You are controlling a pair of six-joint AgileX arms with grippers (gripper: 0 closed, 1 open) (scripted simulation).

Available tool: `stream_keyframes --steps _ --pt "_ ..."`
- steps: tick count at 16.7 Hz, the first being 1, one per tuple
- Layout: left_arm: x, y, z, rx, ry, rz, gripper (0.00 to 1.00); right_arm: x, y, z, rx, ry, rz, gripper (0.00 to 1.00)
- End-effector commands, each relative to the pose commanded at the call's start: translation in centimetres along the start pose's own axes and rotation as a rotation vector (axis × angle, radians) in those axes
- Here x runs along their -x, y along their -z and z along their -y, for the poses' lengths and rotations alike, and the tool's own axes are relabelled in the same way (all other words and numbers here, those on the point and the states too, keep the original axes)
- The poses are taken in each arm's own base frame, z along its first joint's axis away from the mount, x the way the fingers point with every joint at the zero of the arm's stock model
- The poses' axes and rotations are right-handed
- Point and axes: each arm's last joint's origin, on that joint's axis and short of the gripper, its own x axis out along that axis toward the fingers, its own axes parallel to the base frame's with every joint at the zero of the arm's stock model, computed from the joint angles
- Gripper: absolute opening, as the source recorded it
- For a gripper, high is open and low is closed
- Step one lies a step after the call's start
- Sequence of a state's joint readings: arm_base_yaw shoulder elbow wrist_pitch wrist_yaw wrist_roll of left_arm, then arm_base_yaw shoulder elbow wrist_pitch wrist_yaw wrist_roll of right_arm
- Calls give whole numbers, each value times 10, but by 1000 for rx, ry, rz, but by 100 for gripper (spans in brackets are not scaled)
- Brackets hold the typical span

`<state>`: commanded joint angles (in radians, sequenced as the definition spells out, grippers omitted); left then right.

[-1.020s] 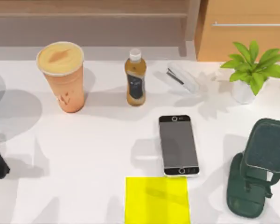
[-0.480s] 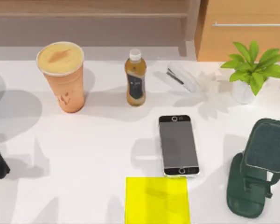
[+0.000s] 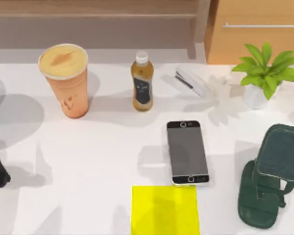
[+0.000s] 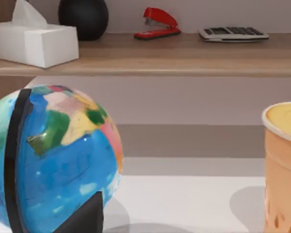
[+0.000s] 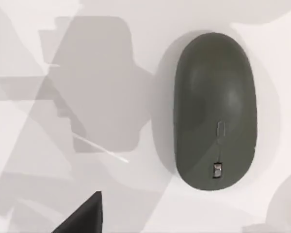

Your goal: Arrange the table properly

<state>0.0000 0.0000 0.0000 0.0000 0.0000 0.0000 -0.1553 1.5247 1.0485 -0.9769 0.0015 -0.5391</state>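
The left gripper, of which a dark tip shows at the edge of its wrist view, hangs low over the table. It faces a globe just ahead of it. An orange cup stands farther off, apart from the globe. Beyond both, a wooden shelf carries a tissue box, a black ball, a red stapler and a calculator. I cannot tell whether this gripper is released or clenched.

The right gripper, again a dark tip, looks straight down on the white table from above. A dark mouse lies flat below it, touching nothing. I cannot tell its state either.

From above, the table spreads under everything. The cup, a bottle, a white stapler and a potted plant line its far side. A phone lies face up near the middle, its near end just beside a yellow pad. A green stand sits to the right. A cabinet stands behind the plant.
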Motion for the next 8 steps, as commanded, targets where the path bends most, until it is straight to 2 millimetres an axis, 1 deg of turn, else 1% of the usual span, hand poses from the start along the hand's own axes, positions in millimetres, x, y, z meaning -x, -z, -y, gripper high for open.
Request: stream_keyframes --steps 2,4,8 --pt "0 0 0 0 0 0 100 -6 -11 9 24 -36 -62 100" --pt "0 0 0 0 0 0 100 -11 -17 15 38 -56 -96 100" --pt "0 0 0 0 0 0 100 -12 -18 16 40 -60 -102 100"
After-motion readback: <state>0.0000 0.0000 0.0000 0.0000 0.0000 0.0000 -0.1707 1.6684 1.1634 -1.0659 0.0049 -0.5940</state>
